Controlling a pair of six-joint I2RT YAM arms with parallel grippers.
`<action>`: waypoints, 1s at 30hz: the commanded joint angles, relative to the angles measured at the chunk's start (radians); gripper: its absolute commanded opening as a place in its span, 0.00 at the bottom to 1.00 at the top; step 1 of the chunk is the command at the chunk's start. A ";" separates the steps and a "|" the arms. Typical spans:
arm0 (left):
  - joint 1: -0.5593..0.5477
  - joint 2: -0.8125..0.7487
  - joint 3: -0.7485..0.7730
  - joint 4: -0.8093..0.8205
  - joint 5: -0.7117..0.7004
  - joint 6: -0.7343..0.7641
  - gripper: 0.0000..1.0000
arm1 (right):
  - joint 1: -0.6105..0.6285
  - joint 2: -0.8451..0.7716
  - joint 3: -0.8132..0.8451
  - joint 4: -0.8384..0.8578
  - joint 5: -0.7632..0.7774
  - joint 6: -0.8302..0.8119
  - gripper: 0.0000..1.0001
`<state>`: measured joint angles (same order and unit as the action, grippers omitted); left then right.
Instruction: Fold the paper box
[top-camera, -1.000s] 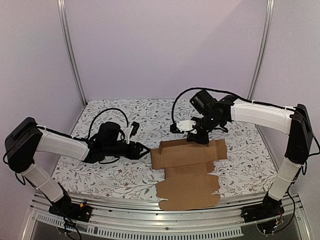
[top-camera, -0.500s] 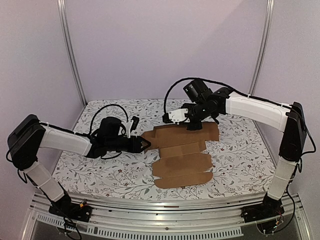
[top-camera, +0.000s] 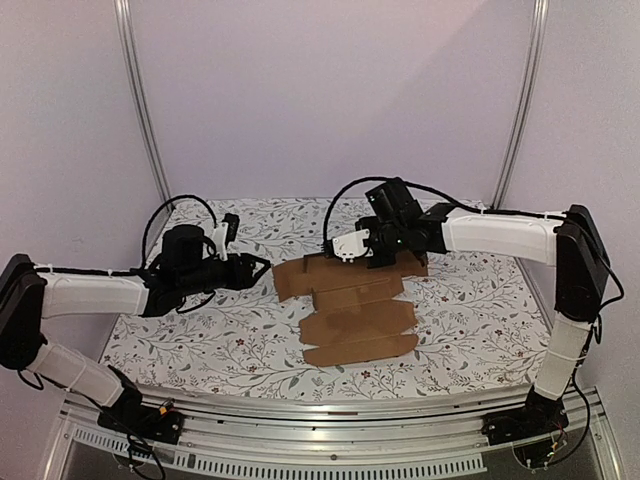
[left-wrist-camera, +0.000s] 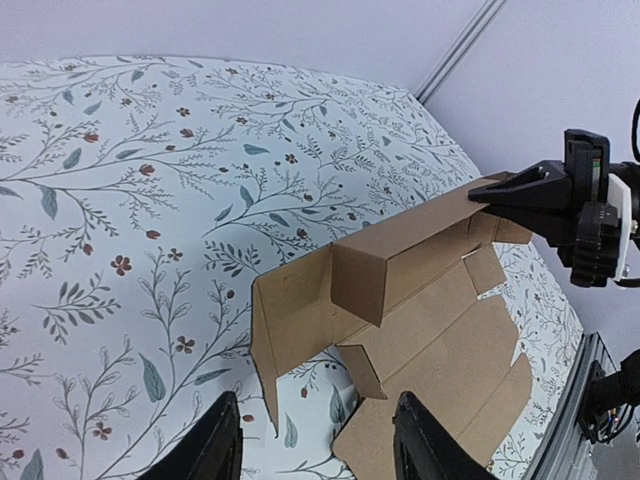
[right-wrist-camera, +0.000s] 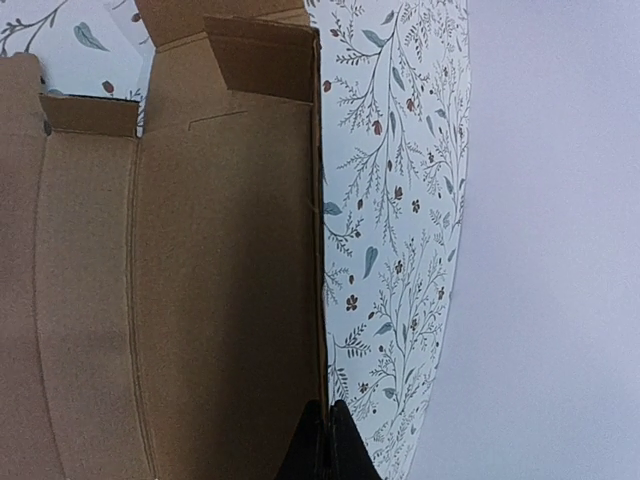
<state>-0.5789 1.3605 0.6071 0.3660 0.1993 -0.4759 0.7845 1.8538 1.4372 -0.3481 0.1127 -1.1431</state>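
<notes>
The paper box (top-camera: 355, 320) is a brown die-cut sheet lying partly flat in the middle of the floral table. Its far long panel (left-wrist-camera: 400, 250) is raised, with a side flap bent up at the left end. My right gripper (top-camera: 376, 257) is shut on that panel's far edge. In the right wrist view the closed jaws (right-wrist-camera: 328, 408) pinch the cardboard edge (right-wrist-camera: 200, 250). Just left of the box's left flap my left gripper (top-camera: 262, 268) is open. In the left wrist view its fingertips (left-wrist-camera: 315, 396) straddle bare cloth and the sheet's near corner and touch nothing.
The floral cloth (top-camera: 220, 340) covers the whole table. Metal posts (top-camera: 145, 110) stand at the back corners, in front of purple walls. A metal rail (top-camera: 320, 440) runs along the front edge. Black cables loop above both wrists.
My right gripper has dragged the box toward the back of the table and raised its far panel. The left gripper has drawn back left and farther away, off the box's left flap.
</notes>
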 joint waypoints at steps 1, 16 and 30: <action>0.048 -0.002 -0.036 -0.063 -0.043 -0.009 0.52 | -0.002 -0.010 -0.059 0.187 -0.015 -0.114 0.00; 0.090 0.059 -0.100 -0.015 -0.085 -0.066 0.51 | 0.061 -0.023 -0.410 0.902 -0.033 -0.396 0.00; 0.110 0.085 -0.105 -0.099 -0.157 -0.056 0.50 | 0.088 0.094 -0.634 1.435 -0.032 -0.533 0.00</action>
<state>-0.4976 1.4059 0.4816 0.3206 0.0795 -0.5350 0.8539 1.8988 0.8600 0.9031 0.0963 -1.6314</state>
